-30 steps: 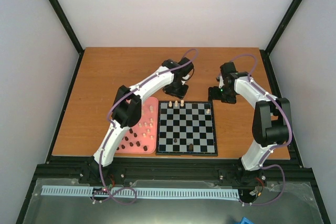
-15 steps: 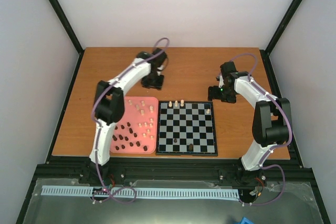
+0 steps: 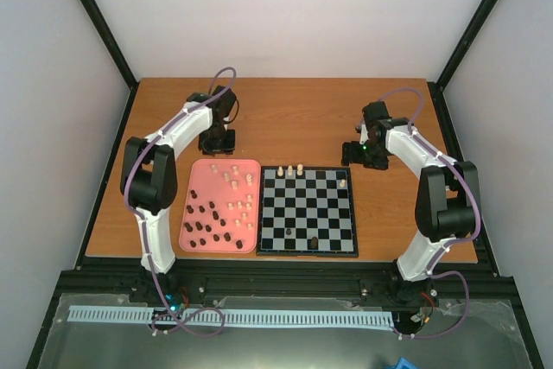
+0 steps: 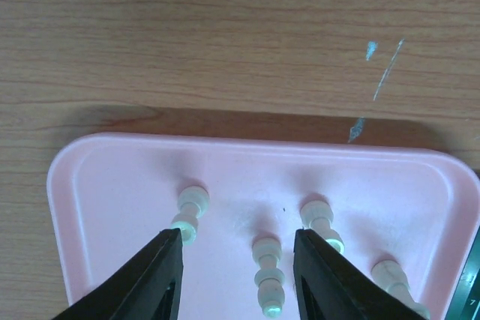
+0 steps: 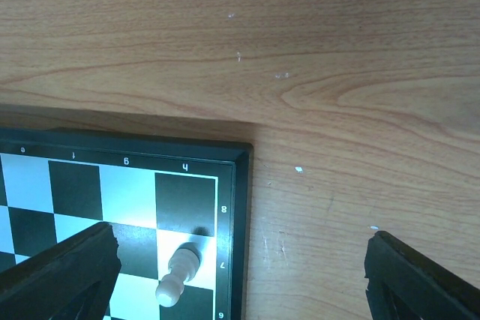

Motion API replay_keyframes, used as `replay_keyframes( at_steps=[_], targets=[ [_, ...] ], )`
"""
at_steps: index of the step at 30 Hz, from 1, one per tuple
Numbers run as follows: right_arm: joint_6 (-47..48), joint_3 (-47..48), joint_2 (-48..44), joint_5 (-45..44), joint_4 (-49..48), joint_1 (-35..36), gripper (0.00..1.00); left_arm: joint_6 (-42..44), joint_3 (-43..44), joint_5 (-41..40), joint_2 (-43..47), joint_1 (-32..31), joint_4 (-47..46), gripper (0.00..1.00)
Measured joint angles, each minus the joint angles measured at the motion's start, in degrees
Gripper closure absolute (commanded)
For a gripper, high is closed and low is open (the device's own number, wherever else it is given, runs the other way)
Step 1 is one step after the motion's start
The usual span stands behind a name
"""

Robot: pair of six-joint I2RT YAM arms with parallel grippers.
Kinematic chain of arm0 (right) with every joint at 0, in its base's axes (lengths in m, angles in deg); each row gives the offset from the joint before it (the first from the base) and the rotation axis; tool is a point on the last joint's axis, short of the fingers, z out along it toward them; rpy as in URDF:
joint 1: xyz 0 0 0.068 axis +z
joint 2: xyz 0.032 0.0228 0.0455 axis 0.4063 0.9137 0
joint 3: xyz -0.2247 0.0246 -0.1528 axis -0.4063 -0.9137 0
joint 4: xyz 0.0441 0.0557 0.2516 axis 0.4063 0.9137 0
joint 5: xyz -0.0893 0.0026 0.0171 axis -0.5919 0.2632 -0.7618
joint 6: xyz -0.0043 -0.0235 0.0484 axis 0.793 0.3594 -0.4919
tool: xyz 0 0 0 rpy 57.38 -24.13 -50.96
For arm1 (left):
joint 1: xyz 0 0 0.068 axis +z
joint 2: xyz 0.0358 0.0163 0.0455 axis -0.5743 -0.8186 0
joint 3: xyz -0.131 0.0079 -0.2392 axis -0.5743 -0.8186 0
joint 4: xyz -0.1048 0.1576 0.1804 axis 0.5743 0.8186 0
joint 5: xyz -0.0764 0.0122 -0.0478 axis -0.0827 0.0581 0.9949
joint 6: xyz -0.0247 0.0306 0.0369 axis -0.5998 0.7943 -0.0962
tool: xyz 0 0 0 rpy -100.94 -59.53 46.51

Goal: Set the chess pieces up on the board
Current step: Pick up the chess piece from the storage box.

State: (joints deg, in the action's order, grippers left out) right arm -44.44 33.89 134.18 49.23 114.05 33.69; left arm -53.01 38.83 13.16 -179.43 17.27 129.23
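Note:
The board (image 3: 320, 205) lies mid-table with a few cream chess pieces (image 3: 290, 170) along its far edge, one cream piece (image 3: 342, 183) at the far right, and two dark ones (image 3: 288, 232) near the front. My left gripper (image 3: 216, 140) hangs over the far edge of the pink tray (image 3: 200, 179). In the left wrist view the left gripper (image 4: 240, 275) is open, with a cream piece (image 4: 268, 282) standing untouched between its fingers (image 4: 161, 275). My right gripper (image 3: 359, 153) hovers off the board's far right corner. Seen from its wrist, the right gripper (image 5: 244, 282) is wide open and empty, beside a cream piece (image 5: 176, 275).
The pink tray (image 4: 112, 185) left of the board holds several cream pieces (image 3: 246, 205) on its right side and several dark pieces (image 3: 206, 226) at its lower left. Bare wooden table (image 3: 285, 118) stretches behind the tray and board. Black frame rails border the table.
My left arm has swung left from the board's far edge to the tray's far edge. The right arm has not moved.

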Motion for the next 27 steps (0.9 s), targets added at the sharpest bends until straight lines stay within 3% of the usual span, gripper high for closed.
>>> replay_keyframes(
  at_steps=[15,20,27],
  targets=[
    [0.0,-0.85,0.04,0.0,-0.17,0.0,0.11,-0.07,-2.86,1.7,0.31,4.17,-1.73,0.57],
    [0.0,-0.85,0.57,0.04,-0.22,0.0,0.11,-0.52,-4.59,4.04,0.31,5.07,-2.62,0.66],
    [0.02,-0.85,0.72,0.0,-0.17,0.0,0.11,-1.14,-5.22,6.86,-0.81,5.25,-3.56,0.69]
  ],
)
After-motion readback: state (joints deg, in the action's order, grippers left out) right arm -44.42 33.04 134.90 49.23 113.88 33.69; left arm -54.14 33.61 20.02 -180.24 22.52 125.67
